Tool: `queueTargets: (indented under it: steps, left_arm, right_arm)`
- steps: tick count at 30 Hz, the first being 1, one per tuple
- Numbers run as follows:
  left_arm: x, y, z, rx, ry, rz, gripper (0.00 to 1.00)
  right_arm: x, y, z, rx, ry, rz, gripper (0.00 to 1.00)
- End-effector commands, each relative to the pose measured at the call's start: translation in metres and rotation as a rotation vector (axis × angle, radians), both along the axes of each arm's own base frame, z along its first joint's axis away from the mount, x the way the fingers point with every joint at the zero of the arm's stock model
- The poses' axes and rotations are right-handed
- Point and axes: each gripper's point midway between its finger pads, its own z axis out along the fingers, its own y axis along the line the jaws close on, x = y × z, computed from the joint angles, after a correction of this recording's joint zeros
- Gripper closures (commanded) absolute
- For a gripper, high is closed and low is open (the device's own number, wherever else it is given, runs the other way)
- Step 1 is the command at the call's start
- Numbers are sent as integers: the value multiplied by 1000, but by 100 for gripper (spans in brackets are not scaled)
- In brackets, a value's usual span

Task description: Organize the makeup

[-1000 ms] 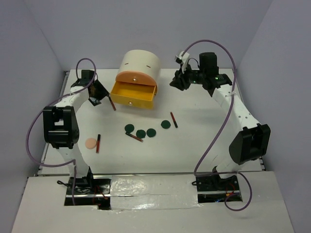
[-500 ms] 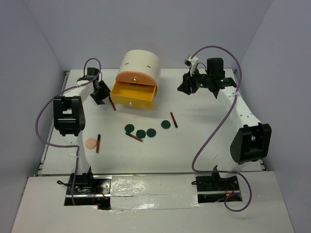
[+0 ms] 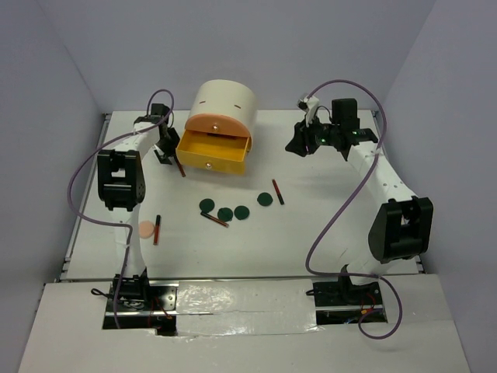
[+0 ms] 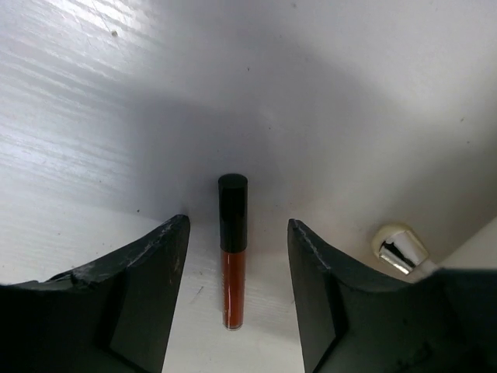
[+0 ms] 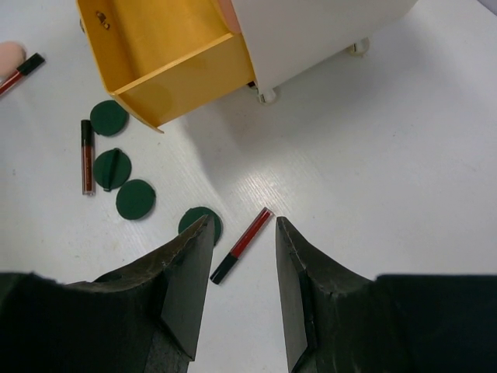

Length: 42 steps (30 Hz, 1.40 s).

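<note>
One stick lined up, nothing lifted yet.

Over the last second the left end effector (image 4: 237, 227) has swung in toward the cabinet (image 3: 225, 102). It now stands wide, a finger on either side of a dark-red stick (image 4: 233, 272). That stick lies flat on the worktop (image 3: 326, 225) just left of the open yellow drawer (image 3: 213, 151), and nothing grips it. The right end effector (image 5: 242, 224) has drawn back to the right. It is partly open and empty, high above another stick (image 5: 241, 245) near the four green discs (image 3: 225, 213). A pick looks close, so the sorting has barely begun. The drawer's side and a cabinet foot (image 4: 400, 250) sit near the fingers and may crowd them. The peach puff (image 3: 145, 229) waits well apart.
</note>
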Motion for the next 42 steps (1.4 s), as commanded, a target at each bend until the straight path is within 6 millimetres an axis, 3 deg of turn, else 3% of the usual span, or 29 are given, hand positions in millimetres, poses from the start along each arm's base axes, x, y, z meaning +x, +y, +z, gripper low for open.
queueTargets:
  steps: [1,9,13,15,19,23,25,30,31,33,34,35,36,37,42]
  left_arm:
    - [-30,8,-26,81,143,-41,35]
    - [-70,26,-48,194,271,-75,50]
    - [-81,31,-49,220,285,-84,68]
    - [-86,31,-47,224,281,-86,77]
    - [-93,30,-38,210,242,-70,86]
    - [-99,30,-18,167,162,-34,94]
    - [-103,25,4,135,89,-20,100]
    - [-126,9,65,30,-114,27,100]
    - [-129,6,75,8,-150,30,100]
    - [-136,-7,102,-69,-259,30,100]
    - [-140,-17,126,-122,-334,10,100]
    - [-143,-24,131,-160,-375,5,100]
    - [-144,-32,139,-210,-409,19,100]
    - [-149,-43,162,-249,-485,1,100]
    - [-151,-69,217,-403,-682,51,100]
  right_arm:
    - [-1,-2,27,38,-71,-4,55]
    - [-4,-4,27,60,-56,-1,55]
    - [-11,-2,23,67,-37,24,55]
    - [-16,0,17,68,-21,38,52]
    - [-26,-1,-1,39,18,47,42]
    - [-36,-4,-22,6,56,50,39]
    - [-41,-6,-32,-7,82,46,38]
    - [-51,-6,-52,-53,109,30,35]
    - [-51,-7,-54,-68,105,21,37]
    - [-56,-4,-63,-88,119,24,51]
    - [-56,-4,-65,-96,126,17,57]
    - [-57,-4,-68,-99,139,13,68]
    - [-57,-3,-73,-97,163,2,72]
    - [-56,-3,-75,-100,172,-14,73]
    - [-52,0,-76,-91,178,-52,72]
